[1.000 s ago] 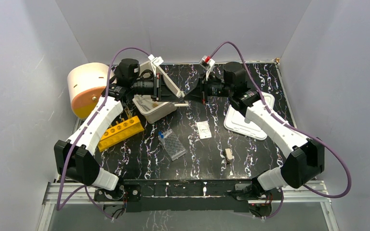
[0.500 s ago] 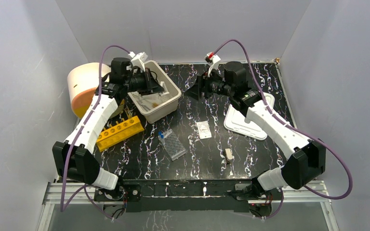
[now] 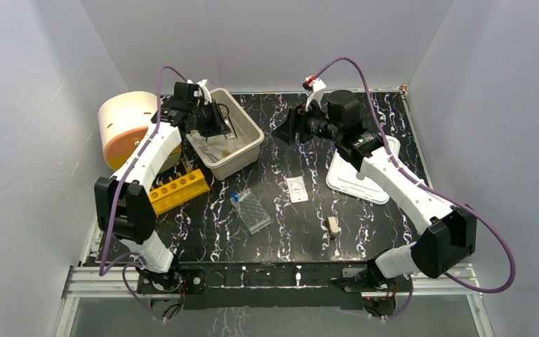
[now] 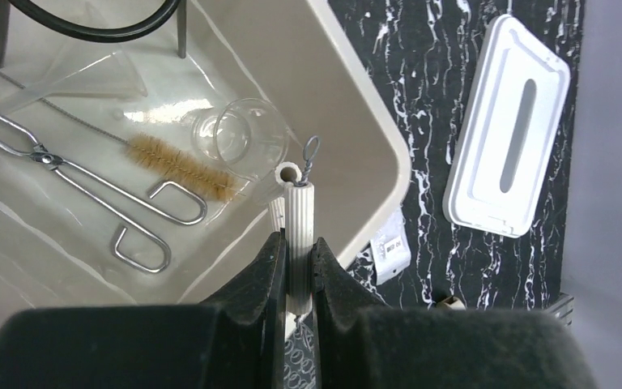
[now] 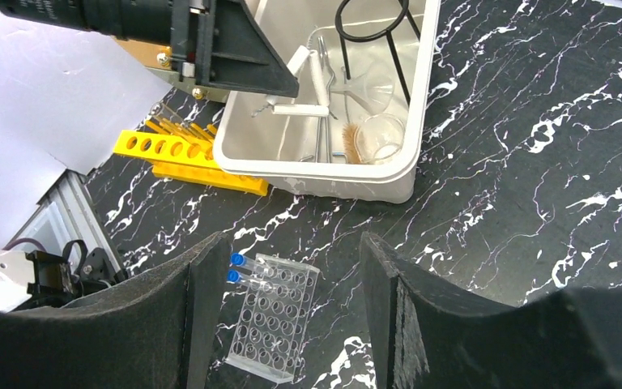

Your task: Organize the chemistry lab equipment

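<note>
White triangle (image 4: pixel 298 203) clenched in left claw (image 4: pixel 298 243) above tub (image 4: pixel 356 121); right claw (image 5: pixel 289 239) released, hovering.

Beige tub (image 5: pixel 324 180) rear-L on marbled table (image 3: pixel 281 225), white lid (image 4: pixel 478 174) (w/ grey slot) well apart.

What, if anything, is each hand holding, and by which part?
The left hand pinches the white triangle by one ribbed white tube, above the beige tub. The right hand is open and holds nothing.
</note>
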